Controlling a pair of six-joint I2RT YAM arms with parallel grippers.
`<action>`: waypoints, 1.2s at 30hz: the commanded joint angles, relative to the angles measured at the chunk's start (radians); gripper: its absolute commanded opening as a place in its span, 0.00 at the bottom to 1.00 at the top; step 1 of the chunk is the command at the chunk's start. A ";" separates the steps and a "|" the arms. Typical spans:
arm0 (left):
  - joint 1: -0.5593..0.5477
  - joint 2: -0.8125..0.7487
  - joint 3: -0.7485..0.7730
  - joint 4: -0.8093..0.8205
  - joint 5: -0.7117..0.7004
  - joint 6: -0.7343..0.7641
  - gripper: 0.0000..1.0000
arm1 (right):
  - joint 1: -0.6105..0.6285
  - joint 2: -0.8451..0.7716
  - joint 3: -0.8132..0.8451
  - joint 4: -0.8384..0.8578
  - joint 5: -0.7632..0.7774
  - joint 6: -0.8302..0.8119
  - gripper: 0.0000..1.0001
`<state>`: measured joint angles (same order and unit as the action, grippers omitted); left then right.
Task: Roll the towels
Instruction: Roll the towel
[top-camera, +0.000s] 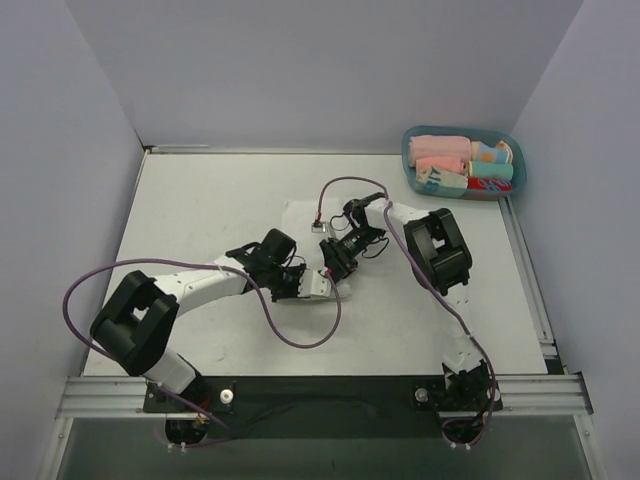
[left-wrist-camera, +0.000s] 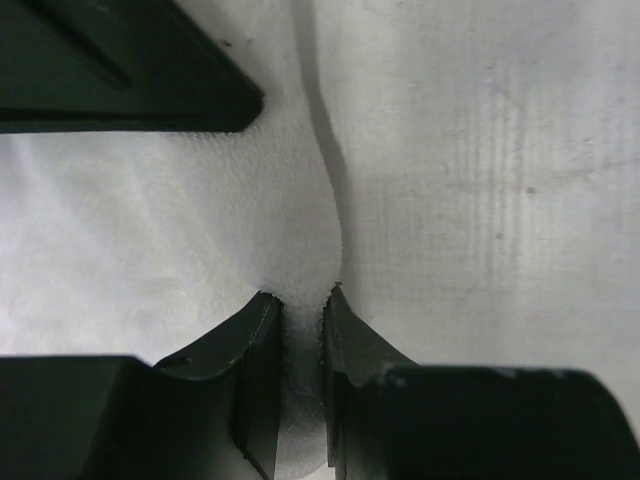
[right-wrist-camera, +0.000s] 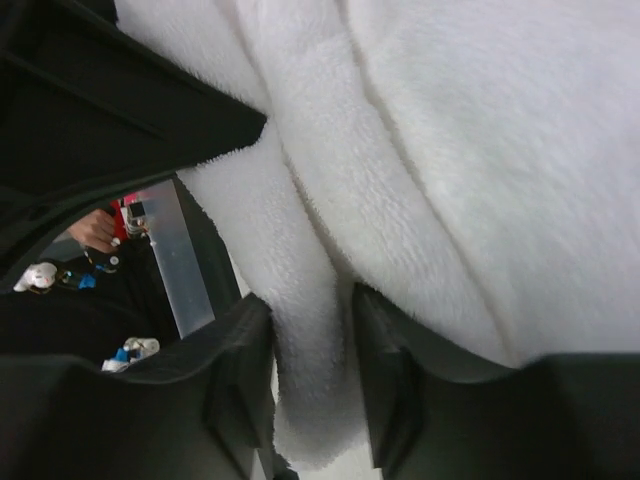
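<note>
On the table the white towel is spread, lying away beyond both pincers. Its near edge is clamped by the left pincer and, just beside it, the right pincer is opening.

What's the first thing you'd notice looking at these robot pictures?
A fluffy white towel in the middle of the table, with the left gripper pinching it and the right gripper opening its jaws around it. Next comes the teal basket at the table's far right corner, packed with colourful rolled cloths.
</note>
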<state>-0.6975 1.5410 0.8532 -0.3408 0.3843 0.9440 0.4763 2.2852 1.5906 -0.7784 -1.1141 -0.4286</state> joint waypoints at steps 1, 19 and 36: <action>0.000 0.065 0.078 -0.314 0.146 -0.100 0.10 | -0.062 -0.042 0.035 0.021 0.077 0.000 0.41; 0.250 0.672 0.677 -0.825 0.373 -0.097 0.12 | -0.257 -0.689 -0.223 0.050 0.250 -0.153 0.47; 0.289 0.901 0.900 -1.018 0.384 -0.039 0.29 | 0.352 -0.736 -0.618 0.717 0.783 -0.344 0.78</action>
<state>-0.4213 2.3787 1.7370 -1.4212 0.9070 0.8444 0.8005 1.4967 0.9840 -0.2192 -0.4583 -0.7158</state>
